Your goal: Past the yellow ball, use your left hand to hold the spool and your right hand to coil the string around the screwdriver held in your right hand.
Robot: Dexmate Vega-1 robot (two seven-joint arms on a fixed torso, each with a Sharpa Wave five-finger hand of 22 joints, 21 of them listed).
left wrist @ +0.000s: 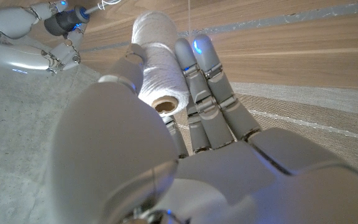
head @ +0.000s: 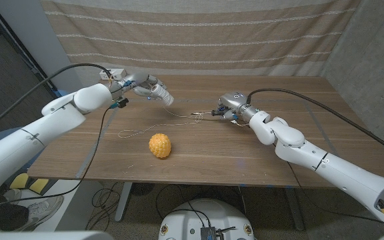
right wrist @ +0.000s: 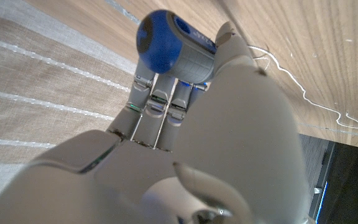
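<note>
On the brown wooden table (head: 245,160) lie one bumpy yellow ball (head: 159,145) and one thin white string (head: 153,127), looping loosely across the boards. One white thread spool (left wrist: 160,62) and one blue-and-grey-handled screwdriver (right wrist: 174,48) are held above it — ball at 6 o'clock, spool at about 10, screwdriver toward 2. The left hand (head: 144,87) has its fingers (left wrist: 211,93) and thumb wrapped around the spool, gripping it. The right hand (head: 230,107) is closed on the screwdriver handle, the shaft pointing toward the spool, with string at its tip.
</note>
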